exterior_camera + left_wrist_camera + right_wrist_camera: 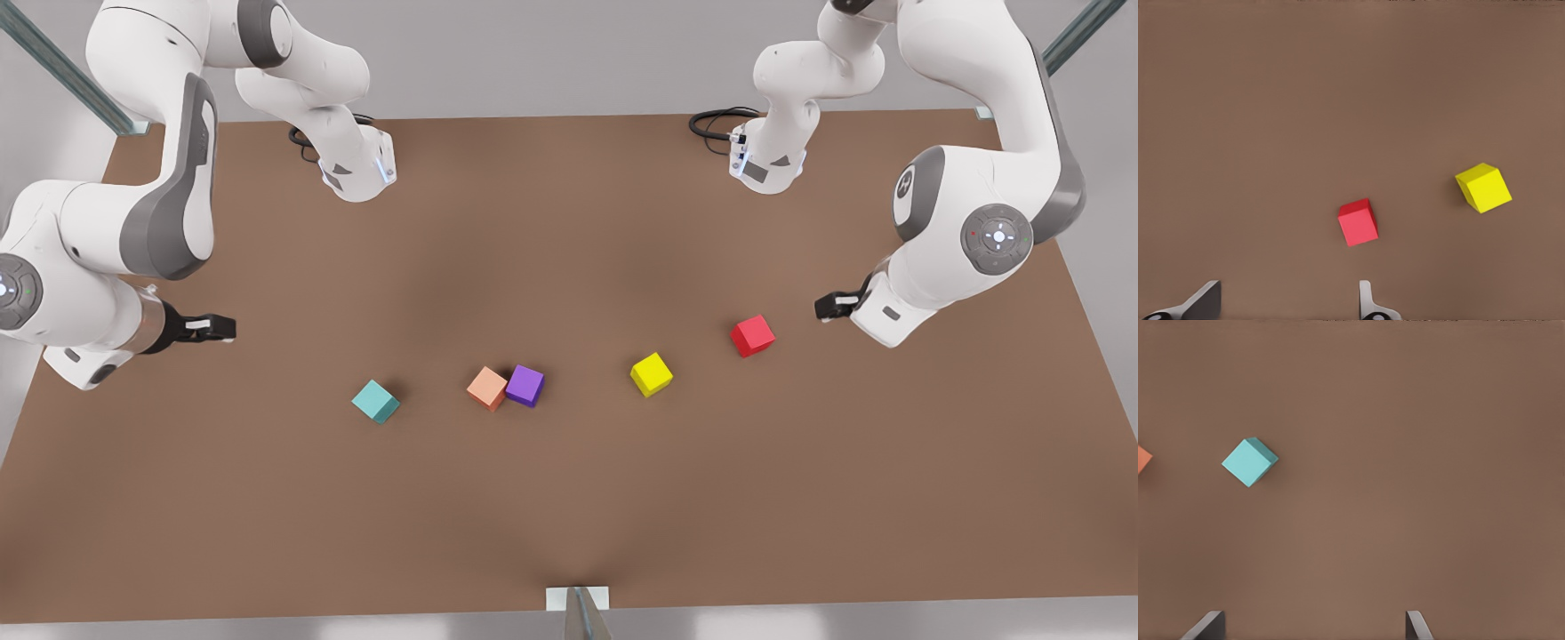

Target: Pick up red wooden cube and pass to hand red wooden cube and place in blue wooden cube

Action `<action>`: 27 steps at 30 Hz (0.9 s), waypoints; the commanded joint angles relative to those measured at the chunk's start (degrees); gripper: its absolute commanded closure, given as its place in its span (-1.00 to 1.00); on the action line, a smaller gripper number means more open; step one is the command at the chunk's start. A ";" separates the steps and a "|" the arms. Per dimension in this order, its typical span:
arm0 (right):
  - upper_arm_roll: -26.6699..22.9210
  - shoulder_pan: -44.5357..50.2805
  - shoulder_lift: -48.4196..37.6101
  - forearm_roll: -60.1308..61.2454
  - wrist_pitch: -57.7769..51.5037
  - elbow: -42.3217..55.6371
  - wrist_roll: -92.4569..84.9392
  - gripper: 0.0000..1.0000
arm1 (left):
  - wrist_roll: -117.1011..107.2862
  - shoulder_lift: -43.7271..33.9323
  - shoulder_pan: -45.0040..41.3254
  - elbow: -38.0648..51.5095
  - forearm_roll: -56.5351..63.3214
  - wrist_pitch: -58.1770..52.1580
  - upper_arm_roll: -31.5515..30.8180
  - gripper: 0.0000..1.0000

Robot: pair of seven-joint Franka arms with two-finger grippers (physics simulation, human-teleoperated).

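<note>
Near the front view's right edge, the open left claw [829, 307] is hovering beside the red cube [752, 336], seemingly light, rigid, best pinched across flat opposite faces, while the open right claw [213, 328] is waiting.

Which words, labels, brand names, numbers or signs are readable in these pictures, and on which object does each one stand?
No readable text in any view.
The red wooden cube, the blue wooden cube and the yellow cube, salmon cube and purple cube have plain faces.
A round mark on one arm's joint cap is a symbol, too small to read.
The table bears no writing.
</note>
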 commanded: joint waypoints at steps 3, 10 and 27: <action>-0.06 -0.15 -0.78 0.20 0.82 -1.14 -2.53 -1.00 | -4.14 0.12 -0.14 -2.65 -0.90 2.18 -0.02 -1.00; -0.41 -1.65 -1.05 0.11 0.73 -1.05 -3.67 -1.00 | -23.04 3.54 -1.55 -31.57 -9.34 41.28 0.33 -1.00; -0.50 -2.96 1.50 16.37 1.52 -1.49 -1.92 -1.00 | -27.96 6.88 -1.46 -38.96 -9.43 47.09 0.51 -1.00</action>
